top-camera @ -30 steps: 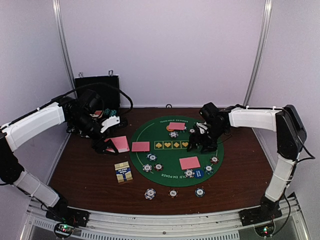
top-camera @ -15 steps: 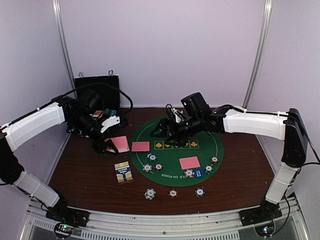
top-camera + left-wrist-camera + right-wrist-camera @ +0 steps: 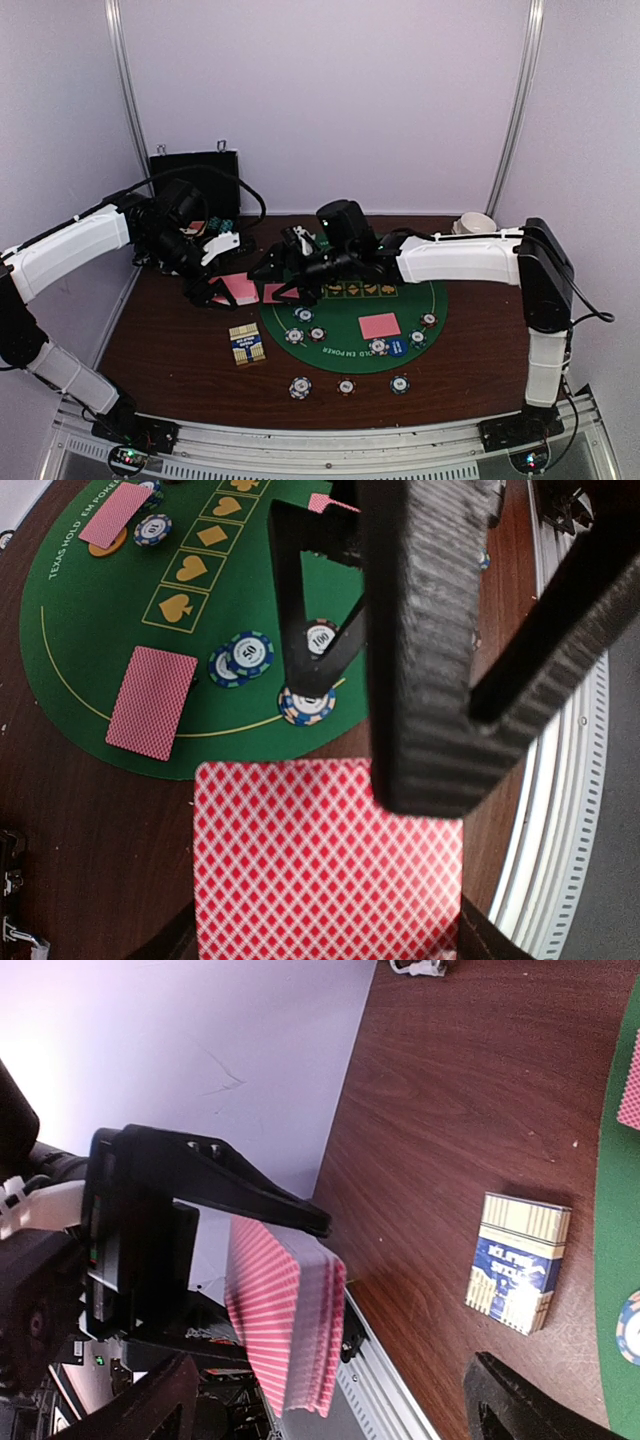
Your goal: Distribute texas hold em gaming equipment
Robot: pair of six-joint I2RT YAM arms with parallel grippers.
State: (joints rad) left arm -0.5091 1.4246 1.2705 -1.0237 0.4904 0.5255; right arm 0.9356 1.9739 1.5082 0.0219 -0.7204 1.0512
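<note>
My left gripper (image 3: 222,292) is shut on a deck of pink-backed playing cards (image 3: 240,287) above the wood, just left of the green mat (image 3: 345,318). In the left wrist view the deck (image 3: 320,870) fills the bottom, between my own fingers. My right gripper (image 3: 283,282) is open and reaches across the mat to the deck, with nothing between its fingers. Its wrist view shows the deck (image 3: 285,1320) edge-on. Dealt cards (image 3: 379,325) and striped poker chips (image 3: 303,314) lie on the mat. Three more chips (image 3: 346,385) sit in front of it. A blue disc (image 3: 397,348) and an orange disc (image 3: 100,548) also show.
A blue-and-cream card box (image 3: 246,344) lies on the wood in front of the deck. A black case (image 3: 195,175) stands open at the back left. A white bowl (image 3: 474,223) sits at the back right. The right forearm spans the mat's far half.
The right arm has swung left across the mat, from its right side to the deck, and its jaws have opened. The left arm and deck have stayed put.
</note>
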